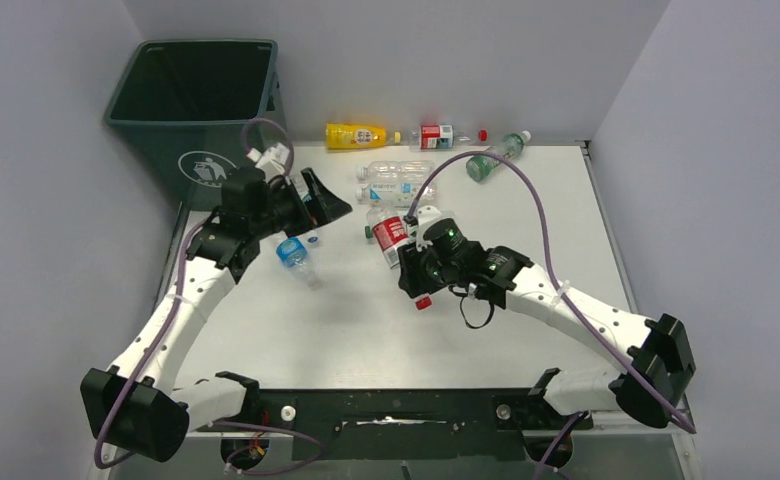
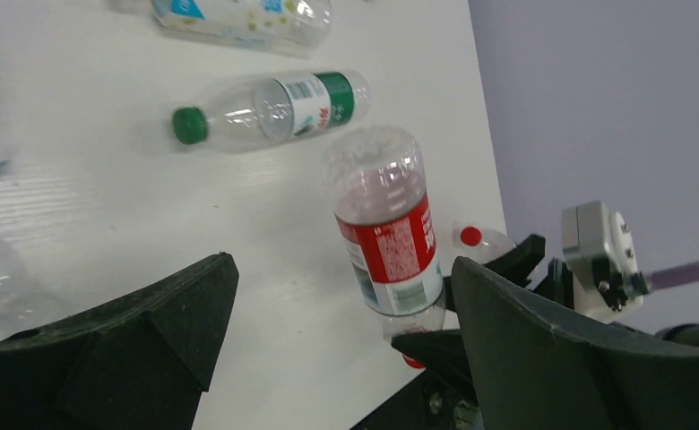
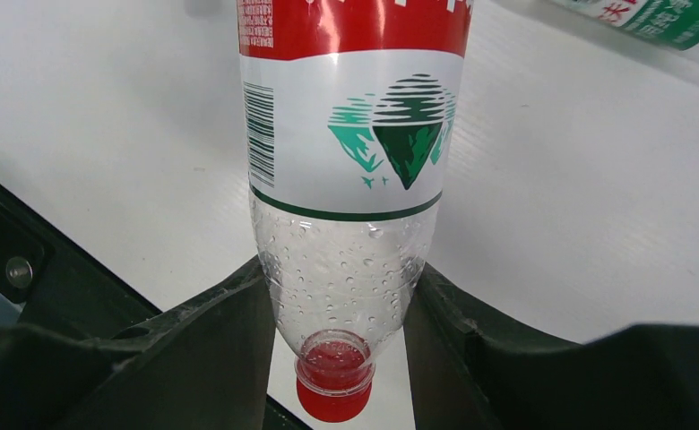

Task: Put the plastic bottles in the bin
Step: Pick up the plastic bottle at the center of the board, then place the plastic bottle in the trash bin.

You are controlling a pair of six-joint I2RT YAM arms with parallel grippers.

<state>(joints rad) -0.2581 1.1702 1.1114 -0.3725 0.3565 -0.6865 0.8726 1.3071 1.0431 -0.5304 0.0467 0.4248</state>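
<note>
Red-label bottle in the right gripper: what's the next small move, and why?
Probably raise it slightly and begin swinging it left toward the bin. The right gripper has its jaws closed on the red-label bottle just above the cap, so the grasp looks done, and the bin stands far off to the left.

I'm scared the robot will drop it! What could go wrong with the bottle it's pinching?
1. The right gripper squeezes the red-label bottle only on its narrowing part just above the cap, with most of the bottle sticking out beyond the fingers. It might slide out or swing.
2. The bin is at the far left, and the open left gripper sits between it and the bottle. The two arms could bump on the way.
</note>
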